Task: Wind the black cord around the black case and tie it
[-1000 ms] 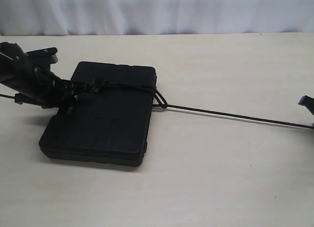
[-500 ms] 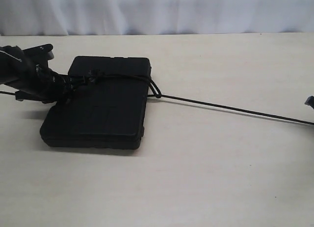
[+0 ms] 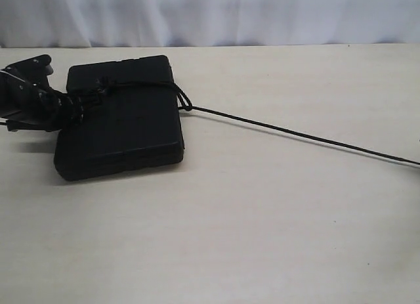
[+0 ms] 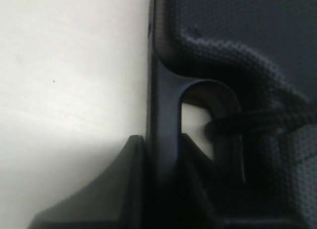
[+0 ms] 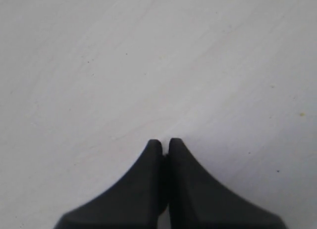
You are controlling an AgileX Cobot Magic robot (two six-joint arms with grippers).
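Observation:
The black case (image 3: pixel 121 130) lies flat at the left of the table. My left gripper (image 3: pixel 65 110) is at its left edge, shut on the case's handle bar (image 4: pixel 163 105), one finger outside and one in the slot; the left gripper (image 4: pixel 162 140) shows this close up. The black cord (image 3: pixel 295 134) crosses the lid near the far end, loops at the case's right edge (image 3: pixel 186 106) and runs taut to the right edge of the exterior view. It also passes by the handle slot as the cord (image 4: pixel 267 121). My right gripper (image 5: pixel 165 142) is shut, a dark strand pinched between the fingers; it is outside the exterior view.
A pale wooden tabletop (image 3: pixel 249 225) spreads in front of and to the right of the case. A white curtain (image 3: pixel 210 15) closes off the back edge. The right wrist view shows only bare table (image 5: pixel 148 66) beneath the fingers.
The case slid left and toward the back with my left gripper, turning slightly. The right gripper left the exterior view on the right. The cord stayed taut.

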